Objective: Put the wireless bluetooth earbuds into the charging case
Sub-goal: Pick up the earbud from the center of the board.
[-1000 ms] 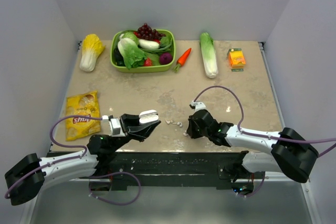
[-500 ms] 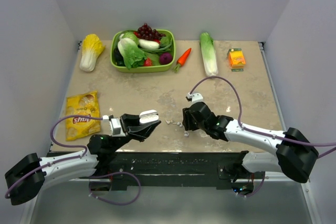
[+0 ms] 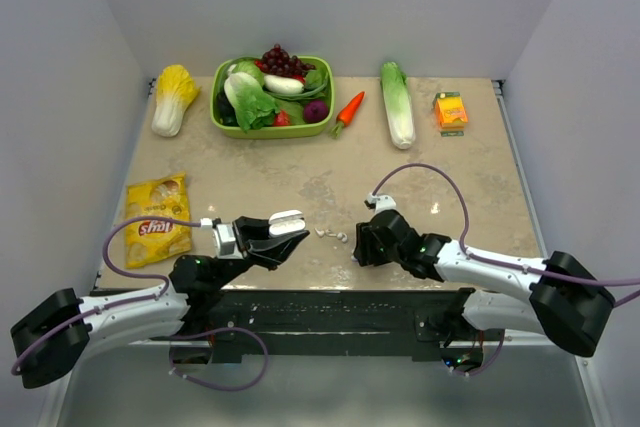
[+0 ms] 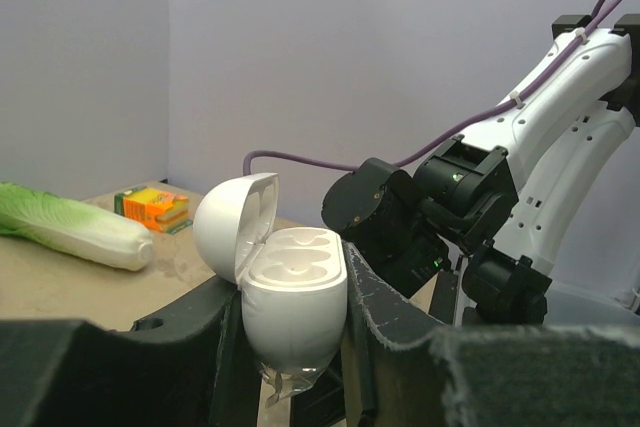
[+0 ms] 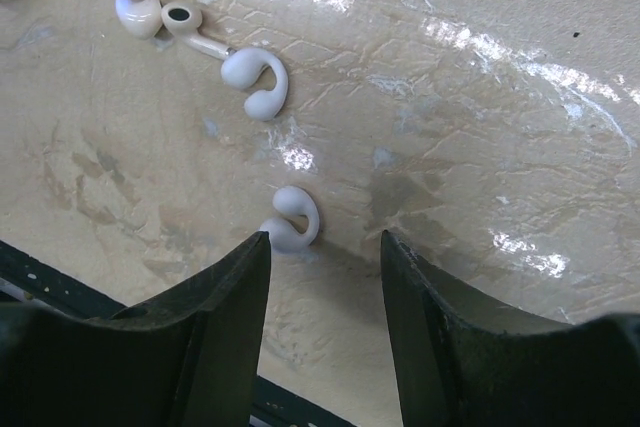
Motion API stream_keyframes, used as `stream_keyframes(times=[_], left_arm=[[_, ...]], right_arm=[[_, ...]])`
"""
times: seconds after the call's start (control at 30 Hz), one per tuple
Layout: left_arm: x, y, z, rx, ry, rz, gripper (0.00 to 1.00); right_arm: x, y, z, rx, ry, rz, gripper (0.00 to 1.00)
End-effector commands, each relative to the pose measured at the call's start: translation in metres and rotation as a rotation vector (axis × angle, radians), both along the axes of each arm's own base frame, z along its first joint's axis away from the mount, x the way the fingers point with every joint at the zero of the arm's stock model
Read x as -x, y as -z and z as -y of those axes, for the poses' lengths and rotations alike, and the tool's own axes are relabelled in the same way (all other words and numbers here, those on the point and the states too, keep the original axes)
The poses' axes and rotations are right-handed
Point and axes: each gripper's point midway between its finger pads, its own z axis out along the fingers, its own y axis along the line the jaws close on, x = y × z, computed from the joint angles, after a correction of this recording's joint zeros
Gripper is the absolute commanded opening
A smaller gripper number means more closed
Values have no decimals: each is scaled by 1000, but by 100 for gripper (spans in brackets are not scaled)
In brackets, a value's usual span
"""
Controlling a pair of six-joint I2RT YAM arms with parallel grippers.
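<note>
- Between the fingers of my left gripper (image 4: 295, 325): the charging case (image 4: 295, 287), clamped by its lower half, sitting upright
- Case lid (image 4: 235, 219) is hinged open and tipped back to the left in my left wrist view; two moulded wells show in the top of the body
- Top view puts that gripper and the case near the front edge of the table (image 3: 300, 172), left of centre
- My right gripper (image 5: 322, 252) is pointing down at the table, jaws parted to a medium gap, gripping nothing
- Nearest earbud (image 5: 290, 222), curved and white, lies flat on the table just ahead of that gap, close to the tip of the finger on the left of my right wrist view; contact with it, cannot tell
- Second curved earbud (image 5: 255, 77) lies further out, well apart from my fingers
- Two smaller white pieces (image 5: 137, 9) lie touching or almost touching each other just beyond it, toward the top-left of the view
- From above, those white bits sit on the table between my two grippers, nearer the right one
- Purple cable (image 3: 440, 175) loops up from my right wrist
- Further out on the left: yellow chip bag (image 3: 157, 217)
- Back row, left to right: yellow cabbage (image 3: 173, 97), green basket (image 3: 270, 134) holding vegetables and grapes, carrot (image 3: 348, 110), long green cabbage (image 3: 398, 102), orange carton (image 3: 451, 110)
</note>
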Motion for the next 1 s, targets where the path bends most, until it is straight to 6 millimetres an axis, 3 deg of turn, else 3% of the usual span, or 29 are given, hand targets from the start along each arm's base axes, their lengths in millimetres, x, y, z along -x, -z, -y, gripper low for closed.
stream_keyframes(times=[0.0,0.3,0.77,0.97], left_arm=[[28,77,-37,-38,21,-45,0],[28,80,-37,-45,21,-49,0],[28,80,-37,-45,20,-48,0],[28,81,-36,-48,22,-50,0]], right_arm=[[-3,-7,-11,-62,3,16,51],[-2,-1,-14,-45,-19,-3,50],[-5,-13,-7,-67,29,31,52],[-5,-6,-2,-26,42,12,51]])
